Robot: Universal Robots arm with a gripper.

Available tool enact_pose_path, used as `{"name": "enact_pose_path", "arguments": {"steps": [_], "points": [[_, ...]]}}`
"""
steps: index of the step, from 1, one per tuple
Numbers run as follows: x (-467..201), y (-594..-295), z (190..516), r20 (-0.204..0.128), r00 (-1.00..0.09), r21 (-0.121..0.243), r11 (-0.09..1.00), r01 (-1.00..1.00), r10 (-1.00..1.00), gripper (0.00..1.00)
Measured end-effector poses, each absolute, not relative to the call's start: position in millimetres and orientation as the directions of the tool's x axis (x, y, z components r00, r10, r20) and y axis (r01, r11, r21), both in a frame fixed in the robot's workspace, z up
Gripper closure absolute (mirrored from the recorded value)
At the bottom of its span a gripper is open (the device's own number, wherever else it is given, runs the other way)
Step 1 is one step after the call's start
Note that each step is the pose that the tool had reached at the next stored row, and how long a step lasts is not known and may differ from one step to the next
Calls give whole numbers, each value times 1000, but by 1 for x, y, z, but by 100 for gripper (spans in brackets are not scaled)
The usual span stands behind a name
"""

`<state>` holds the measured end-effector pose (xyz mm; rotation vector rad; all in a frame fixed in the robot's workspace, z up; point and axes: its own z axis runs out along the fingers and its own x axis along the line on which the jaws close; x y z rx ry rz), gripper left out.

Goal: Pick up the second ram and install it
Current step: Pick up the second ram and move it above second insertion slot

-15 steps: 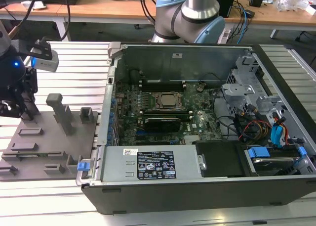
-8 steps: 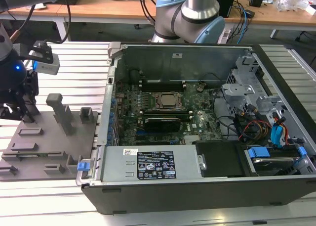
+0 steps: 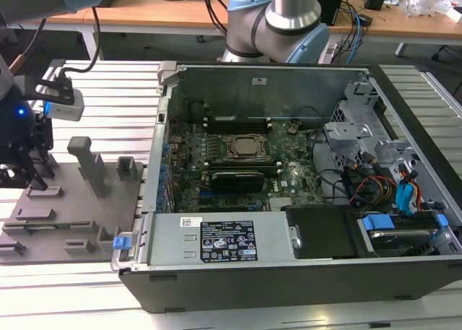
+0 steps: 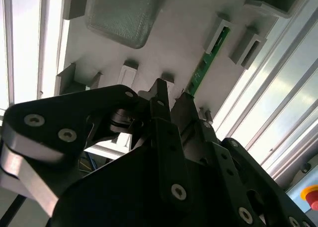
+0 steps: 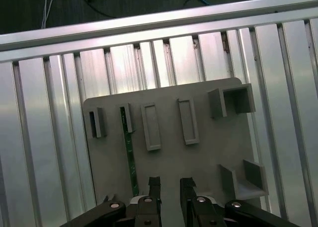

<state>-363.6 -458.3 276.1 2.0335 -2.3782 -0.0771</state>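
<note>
The second ram (image 5: 128, 155) is a thin green stick standing on edge in a narrow holder on the grey fixture plate (image 5: 208, 152); in the second wrist view the ram (image 4: 205, 64) runs away from the fingers. My gripper (image 5: 170, 186) hangs low over the plate with its two black fingers apart and nothing between them. The ram lies just beside one finger (image 5: 154, 185), outside the gap. The second wrist view has the gripper (image 4: 174, 98) close to the ram's near end. In the exterior view the gripper (image 3: 29, 172) is at the far left over the plate (image 3: 79, 222).
The open computer case (image 3: 289, 287) fills the exterior view's right, with the motherboard (image 3: 245, 164), CPU socket (image 3: 244, 146) and black memory slots (image 3: 238, 120) inside. Raised grey holders (image 3: 90, 164) stand on the plate. Ribbed aluminium table (image 5: 49, 152) surrounds it.
</note>
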Motion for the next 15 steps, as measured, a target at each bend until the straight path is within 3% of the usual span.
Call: {"name": "enact_pose_path", "arguments": {"steps": [15], "points": [[-364,-465,263,-23,-155,45,154,-987,-988,70]]}}
